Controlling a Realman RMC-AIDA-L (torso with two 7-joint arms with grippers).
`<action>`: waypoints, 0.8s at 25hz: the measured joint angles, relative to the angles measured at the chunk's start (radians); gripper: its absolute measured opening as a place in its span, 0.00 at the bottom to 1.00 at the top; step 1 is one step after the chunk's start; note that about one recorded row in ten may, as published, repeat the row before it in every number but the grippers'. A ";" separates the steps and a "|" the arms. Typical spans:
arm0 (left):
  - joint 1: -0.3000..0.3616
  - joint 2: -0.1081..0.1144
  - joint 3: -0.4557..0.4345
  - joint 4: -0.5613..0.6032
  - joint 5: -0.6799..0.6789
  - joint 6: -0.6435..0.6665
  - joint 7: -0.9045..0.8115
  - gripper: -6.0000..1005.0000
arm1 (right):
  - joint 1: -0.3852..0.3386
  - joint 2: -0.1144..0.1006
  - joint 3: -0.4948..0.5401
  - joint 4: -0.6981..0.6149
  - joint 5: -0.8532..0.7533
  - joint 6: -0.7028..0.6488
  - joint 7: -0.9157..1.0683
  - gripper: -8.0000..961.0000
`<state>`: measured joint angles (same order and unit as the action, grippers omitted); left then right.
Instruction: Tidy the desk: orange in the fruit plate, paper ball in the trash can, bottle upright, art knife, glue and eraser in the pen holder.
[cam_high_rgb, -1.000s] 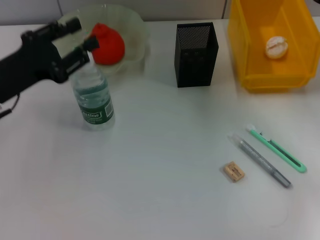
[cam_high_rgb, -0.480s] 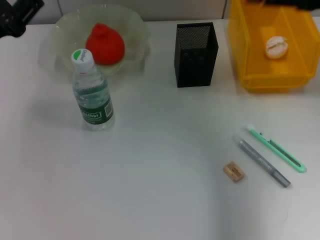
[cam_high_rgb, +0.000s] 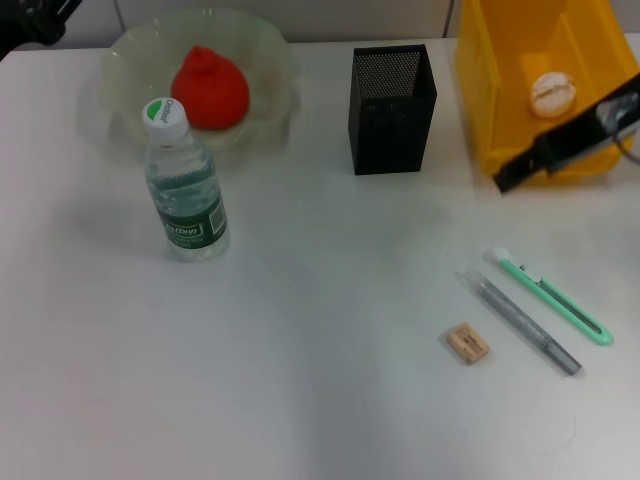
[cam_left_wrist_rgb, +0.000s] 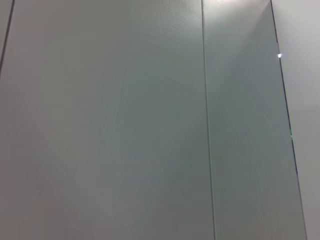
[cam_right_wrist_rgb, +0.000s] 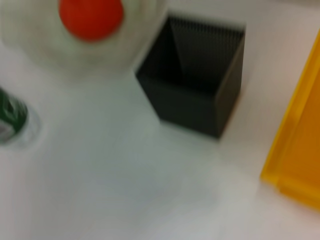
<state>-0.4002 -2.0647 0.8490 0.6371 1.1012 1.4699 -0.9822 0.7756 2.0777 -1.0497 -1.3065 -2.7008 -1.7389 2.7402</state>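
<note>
The orange (cam_high_rgb: 210, 88) lies in the clear fruit plate (cam_high_rgb: 272, 55) at the back left. The bottle (cam_high_rgb: 186, 190) stands upright in front of it. The black mesh pen holder (cam_high_rgb: 392, 95) stands at the back centre. The paper ball (cam_high_rgb: 553, 93) sits inside the yellow trash can (cam_high_rgb: 500, 70). Near the front right lie the green art knife (cam_high_rgb: 552, 297), the grey glue stick (cam_high_rgb: 520, 320) and the tan eraser (cam_high_rgb: 467, 343). My right gripper (cam_high_rgb: 520, 170) hangs in front of the trash can, above the table. My left gripper (cam_high_rgb: 35, 18) is at the far left corner, away from everything.
The right wrist view looks down on the orange (cam_right_wrist_rgb: 91, 17), the pen holder (cam_right_wrist_rgb: 192, 100), the trash can's edge (cam_right_wrist_rgb: 300, 150) and part of the bottle (cam_right_wrist_rgb: 10, 120). The left wrist view holds only a grey wall panel.
My left arm has let go of the upright bottle and pulled back to the far left corner. My right arm has come into view in front of the trash can.
</note>
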 joint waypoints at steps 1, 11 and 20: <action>0.000 0.000 0.000 0.000 0.000 0.000 0.000 0.52 | 0.000 0.000 0.000 0.000 0.000 0.000 0.000 0.72; -0.008 -0.001 0.002 -0.002 0.002 -0.016 0.005 0.52 | 0.078 0.003 -0.019 0.265 -0.086 0.112 0.031 0.71; -0.005 -0.002 0.000 -0.008 0.002 -0.018 0.006 0.52 | 0.119 0.002 -0.107 0.360 -0.137 0.143 0.055 0.71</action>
<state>-0.4050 -2.0666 0.8489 0.6295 1.1028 1.4520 -0.9760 0.8941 2.0802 -1.1563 -0.9462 -2.8377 -1.5954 2.7950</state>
